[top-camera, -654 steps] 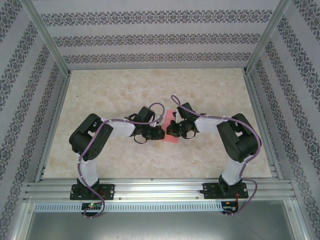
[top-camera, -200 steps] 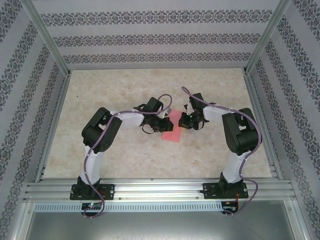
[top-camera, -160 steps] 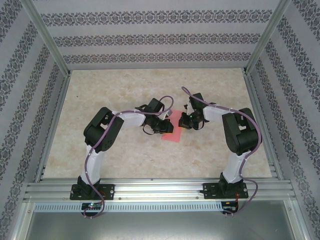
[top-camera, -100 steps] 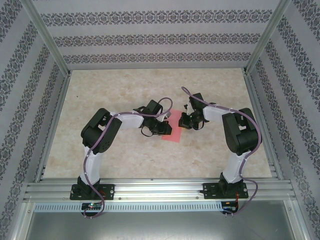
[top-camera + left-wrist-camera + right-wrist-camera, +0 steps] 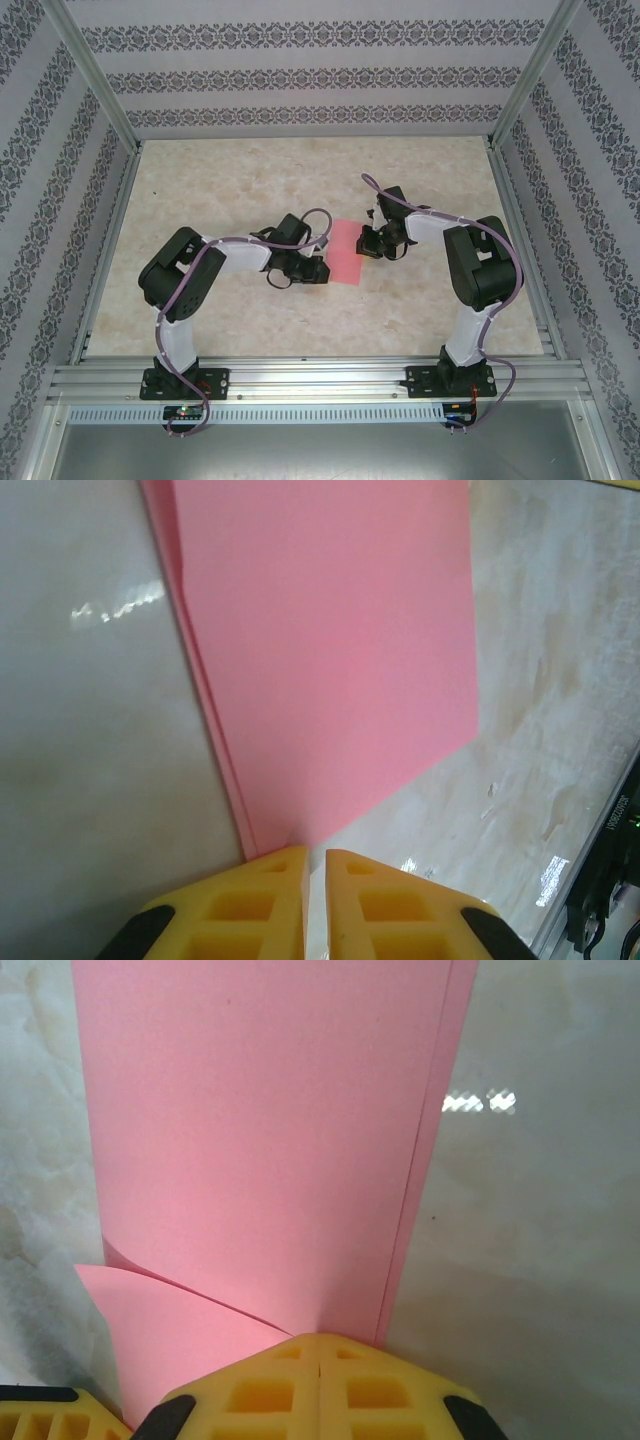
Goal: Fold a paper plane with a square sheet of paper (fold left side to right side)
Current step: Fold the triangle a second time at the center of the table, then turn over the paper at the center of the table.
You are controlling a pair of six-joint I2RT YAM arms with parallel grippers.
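The square sheet of paper is salmon pink and lies on the marble table folded double, as an upright rectangle between the two grippers. Its stacked edges run along the left in the left wrist view and along the right in the right wrist view. My left gripper sits at the near-left corner, jaws almost together with a thin slit and nothing in it. My right gripper is shut, its tips resting on the sheet's right part. A loose flap curls up beside it.
Patterned walls and aluminium posts box in the table on three sides. A metal rail with both arm bases runs along the near edge. Bare marble stretches beyond the sheet.
My left gripper has pulled back from above the sheet to its near-left corner. The sheet now lies flatter and shows more. The right arm has moved to the right.
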